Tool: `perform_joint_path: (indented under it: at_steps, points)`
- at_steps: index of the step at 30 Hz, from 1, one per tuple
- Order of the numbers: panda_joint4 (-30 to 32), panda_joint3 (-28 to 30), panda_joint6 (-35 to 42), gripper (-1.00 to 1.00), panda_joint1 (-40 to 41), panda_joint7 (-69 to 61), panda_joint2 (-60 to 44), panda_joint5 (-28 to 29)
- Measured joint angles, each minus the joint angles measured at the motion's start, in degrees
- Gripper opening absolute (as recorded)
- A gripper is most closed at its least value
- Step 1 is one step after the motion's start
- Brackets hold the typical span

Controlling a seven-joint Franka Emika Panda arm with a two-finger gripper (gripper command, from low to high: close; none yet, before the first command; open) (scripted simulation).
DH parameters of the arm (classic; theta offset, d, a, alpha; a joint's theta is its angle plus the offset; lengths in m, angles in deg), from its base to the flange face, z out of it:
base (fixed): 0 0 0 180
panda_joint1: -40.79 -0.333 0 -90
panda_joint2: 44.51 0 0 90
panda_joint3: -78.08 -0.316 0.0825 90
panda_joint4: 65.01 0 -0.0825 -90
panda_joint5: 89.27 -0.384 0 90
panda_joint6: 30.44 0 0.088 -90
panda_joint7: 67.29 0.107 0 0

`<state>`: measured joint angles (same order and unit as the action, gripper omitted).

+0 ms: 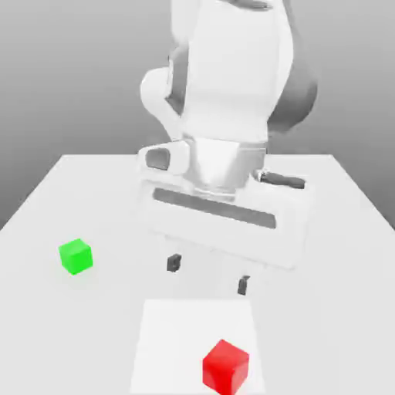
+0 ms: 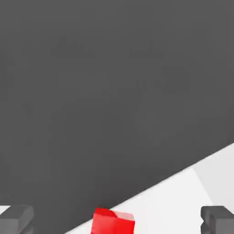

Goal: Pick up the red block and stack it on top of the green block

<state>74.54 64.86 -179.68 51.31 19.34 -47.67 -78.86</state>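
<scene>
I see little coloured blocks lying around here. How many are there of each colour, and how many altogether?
Red block: 1
Green block: 1
Total: 2

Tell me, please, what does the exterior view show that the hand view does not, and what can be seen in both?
Only the exterior view: the green block and the white robot arm.
Both: the grey background beyond the table, the red block, part of the brighter white patch and the gripper's two dark fingertips, spread apart with nothing between them.
</scene>
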Motion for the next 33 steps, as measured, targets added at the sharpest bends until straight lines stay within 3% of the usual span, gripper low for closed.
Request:
perform_joint_path:
  at_steps: [5, 9, 10, 17, 22, 28, 33]
  points:
    - [1.5, -0.3, -4.6, 0.0, -0.8, 4.5, -9.4, -2.7]
    - [0.4, 2.8, -11.0, 0.0, -3.3, 7.5, -17.6, 0.4]
    - [0.2, 3.5, -12.2, -1.0, -3.9, 8.0, -19.1, 1.1]
    - [0.2, 3.5, -12.3, -1.0, -3.9, 8.1, -19.2, 1.1]
    - [1.9, 0.9, -5.2, -1.0, -1.7, 5.2, -10.2, -3.6]
    - [8.7, 8.7, -4.1, -1.0, 3.8, 19.7, -2.8, -5.2]
    - [14.8, 14.4, -3.9, -1.0, 13.8, 34.8, 3.3, -4.6]
